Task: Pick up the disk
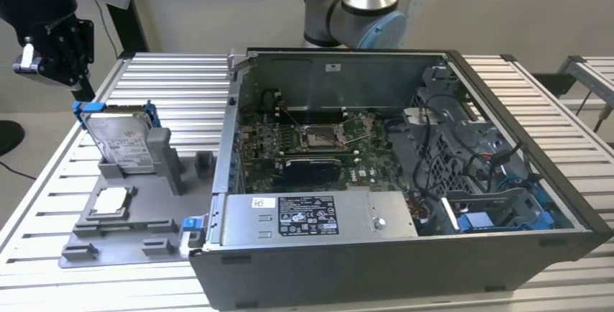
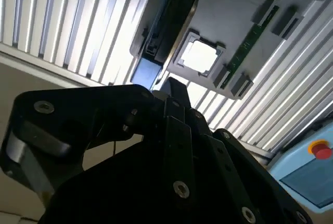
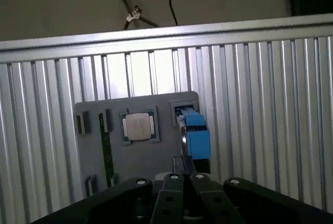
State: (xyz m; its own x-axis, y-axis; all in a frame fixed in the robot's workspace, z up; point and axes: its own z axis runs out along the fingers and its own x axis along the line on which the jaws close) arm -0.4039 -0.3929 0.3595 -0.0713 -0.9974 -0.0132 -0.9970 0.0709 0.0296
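Note:
The disk (image 1: 122,138) stands upright on edge in a slot of a grey holder plate (image 1: 129,234), its white label facing out and a blue frame along its edges. My black gripper (image 1: 53,67) hangs above it, toward the exterior view's left, apart from it. In both wrist views the disk (image 3: 196,133) (image 2: 147,72) is seen edge-on beyond my fingertips (image 3: 182,178) (image 2: 173,86), which are pressed together with nothing between them.
A small square silver chip (image 1: 111,201) (image 3: 138,126) (image 2: 200,56) lies in the holder plate beside a green memory stick (image 3: 106,151). An open computer case (image 1: 384,182) stands at the exterior view's right of the plate. The ribbed metal table (image 1: 39,211) ends close by.

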